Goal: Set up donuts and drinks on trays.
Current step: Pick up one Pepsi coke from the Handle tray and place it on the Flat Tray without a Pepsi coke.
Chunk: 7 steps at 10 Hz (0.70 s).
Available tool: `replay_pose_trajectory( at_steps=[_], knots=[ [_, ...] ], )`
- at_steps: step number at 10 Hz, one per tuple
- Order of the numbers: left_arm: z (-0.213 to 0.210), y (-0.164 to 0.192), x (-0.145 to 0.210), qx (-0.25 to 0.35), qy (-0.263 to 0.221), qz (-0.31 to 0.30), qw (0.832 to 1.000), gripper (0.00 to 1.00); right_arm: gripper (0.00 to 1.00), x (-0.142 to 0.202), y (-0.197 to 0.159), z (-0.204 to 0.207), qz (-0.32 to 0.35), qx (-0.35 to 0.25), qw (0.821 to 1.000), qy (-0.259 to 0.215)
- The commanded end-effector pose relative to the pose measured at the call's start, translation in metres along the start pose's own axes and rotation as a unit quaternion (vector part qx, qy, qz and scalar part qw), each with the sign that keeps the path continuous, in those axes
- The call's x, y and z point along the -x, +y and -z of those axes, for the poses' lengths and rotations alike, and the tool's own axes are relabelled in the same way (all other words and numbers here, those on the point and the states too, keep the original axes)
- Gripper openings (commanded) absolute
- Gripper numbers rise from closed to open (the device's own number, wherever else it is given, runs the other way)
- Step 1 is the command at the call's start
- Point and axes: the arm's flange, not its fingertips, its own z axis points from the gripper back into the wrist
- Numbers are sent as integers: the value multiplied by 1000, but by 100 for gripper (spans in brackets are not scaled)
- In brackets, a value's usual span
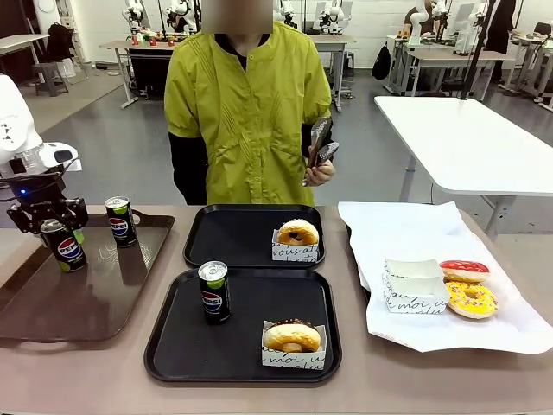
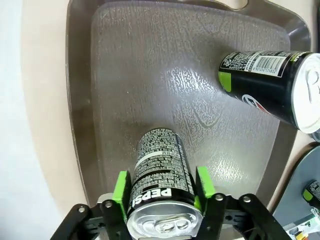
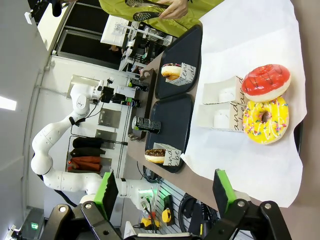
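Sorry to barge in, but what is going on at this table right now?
The left gripper is shut on a Pepsi can on the brown tray, beside a second can. The near black tray holds a third can and a boxed donut; the far black tray only another donut. The person opposite holds tongs; the right gripper is open.

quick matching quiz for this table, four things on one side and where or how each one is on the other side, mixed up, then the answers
Things
1. left gripper
2. red-iced donut
3. tongs
4. far black tray

Place or state
A. on the white paper sheet
B. in the person's hand
C. shut on a Pepsi can at the brown tray
D. holds one donut, no can

Pairs: 1-C, 2-A, 3-B, 4-D
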Motion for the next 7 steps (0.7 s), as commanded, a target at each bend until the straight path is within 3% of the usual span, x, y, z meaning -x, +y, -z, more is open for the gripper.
replay_pose_trajectory(
  at_steps=[1,5,7],
  knots=[
    [-1,1,2,11,-11,13,1000,0,100,0,0,0,-2,-6,1000,-1],
    [-16,-4,13,11,3,21,1000,1,100,0,0,0,-2,-6,1000,-1],
    [-68,-25,47,4,23,36,999,0,100,0,0,0,-2,-6,1000,-1]
  ],
)
